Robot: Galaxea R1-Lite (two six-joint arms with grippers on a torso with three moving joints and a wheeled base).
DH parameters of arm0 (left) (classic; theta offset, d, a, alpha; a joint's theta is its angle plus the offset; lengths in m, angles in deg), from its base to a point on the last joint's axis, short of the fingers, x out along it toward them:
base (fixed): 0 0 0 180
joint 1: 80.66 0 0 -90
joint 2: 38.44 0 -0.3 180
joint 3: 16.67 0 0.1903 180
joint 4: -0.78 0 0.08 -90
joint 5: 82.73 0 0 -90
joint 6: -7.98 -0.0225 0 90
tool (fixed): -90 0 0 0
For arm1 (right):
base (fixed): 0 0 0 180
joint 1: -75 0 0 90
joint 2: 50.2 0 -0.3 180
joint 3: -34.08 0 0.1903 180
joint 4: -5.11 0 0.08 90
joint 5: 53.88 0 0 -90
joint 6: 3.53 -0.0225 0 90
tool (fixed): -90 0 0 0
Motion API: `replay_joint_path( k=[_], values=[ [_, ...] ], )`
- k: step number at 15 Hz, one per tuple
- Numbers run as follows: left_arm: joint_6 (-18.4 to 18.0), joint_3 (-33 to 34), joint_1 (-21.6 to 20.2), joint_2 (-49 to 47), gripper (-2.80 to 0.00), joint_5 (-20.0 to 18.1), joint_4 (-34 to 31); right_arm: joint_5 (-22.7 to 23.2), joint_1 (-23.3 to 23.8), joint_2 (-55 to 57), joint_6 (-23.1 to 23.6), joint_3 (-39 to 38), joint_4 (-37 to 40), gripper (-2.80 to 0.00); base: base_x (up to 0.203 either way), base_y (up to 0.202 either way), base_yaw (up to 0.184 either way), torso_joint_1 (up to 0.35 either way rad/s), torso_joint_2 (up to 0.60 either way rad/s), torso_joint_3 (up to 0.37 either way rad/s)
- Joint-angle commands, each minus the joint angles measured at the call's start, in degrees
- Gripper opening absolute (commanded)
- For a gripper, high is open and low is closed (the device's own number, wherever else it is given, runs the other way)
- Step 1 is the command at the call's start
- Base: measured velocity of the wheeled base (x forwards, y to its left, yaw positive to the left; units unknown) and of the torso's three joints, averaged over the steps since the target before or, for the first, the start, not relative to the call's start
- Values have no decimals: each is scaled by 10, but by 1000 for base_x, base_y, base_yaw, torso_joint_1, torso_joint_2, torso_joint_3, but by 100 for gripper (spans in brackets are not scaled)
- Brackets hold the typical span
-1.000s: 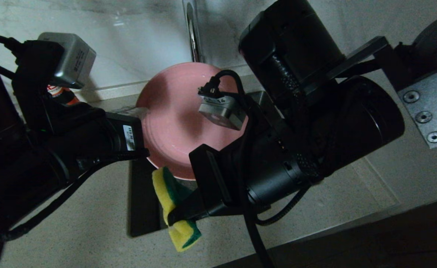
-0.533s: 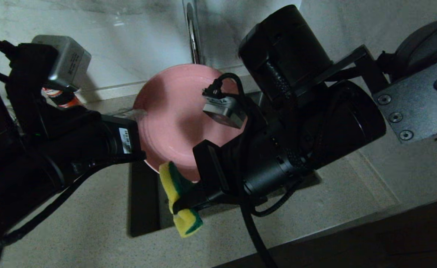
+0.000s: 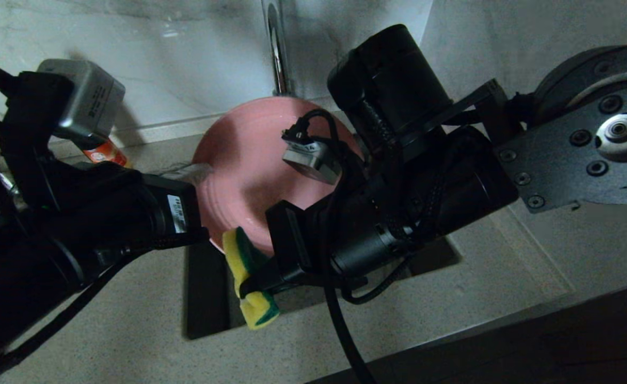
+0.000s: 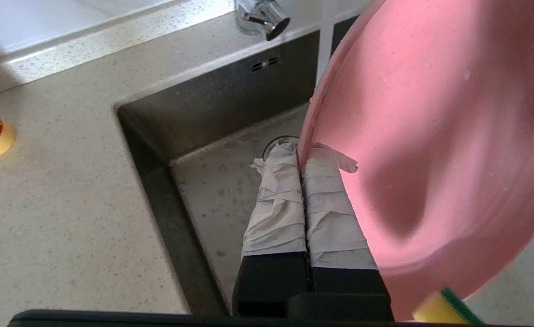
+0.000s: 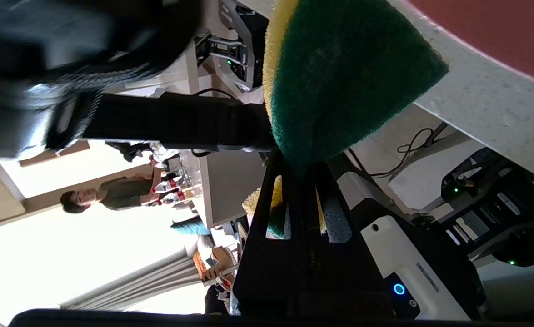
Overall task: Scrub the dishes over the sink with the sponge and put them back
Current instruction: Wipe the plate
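A pink plate (image 3: 238, 160) is held tilted on edge over the sink (image 3: 206, 298). My left gripper (image 3: 198, 170) is shut on its rim; in the left wrist view the white-wrapped fingers (image 4: 276, 204) pinch the plate (image 4: 430, 136) edge, with the left gripper (image 4: 301, 152) above the drain. The yellow sponge (image 3: 244, 266) with a dark green face is squeezed in my right gripper (image 3: 249, 288), right at the plate's lower rim. The right wrist view shows the sponge (image 5: 339, 77) bulging out beyond my shut right gripper (image 5: 301, 168). I cannot tell whether sponge and plate touch.
A chrome faucet (image 3: 277, 48) rises behind the plate at the marble back wall. A small red-and-orange item (image 3: 102, 152) stands on the speckled counter (image 3: 478, 277) left of the sink. The right arm's bulky body hangs over the sink's right half.
My right gripper has carried the sponge a little up and left, closer to the plate's lower rim. The plate has barely shifted in the left gripper.
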Motion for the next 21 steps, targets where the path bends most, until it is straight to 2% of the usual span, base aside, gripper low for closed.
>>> replay_joint_path(
  k=[1, 11, 21],
  values=[
    [0, 0, 6, 9, -280, 1, 1, 1, 9, 7, -2, 0, 1, -280, 0, 0, 0, 0, 0, 0],
    [-1, 16, 14, 34, -280, -6, -2, 1, 54, 5, 1, 1, -11, -280, 0, 0, 0, 0, 0, 0],
    [-3, 45, 21, 47, -280, -34, -5, 1, 102, -19, 4, 1, -27, -280, 0, 0, 0, 0, 0, 0]
  ],
)
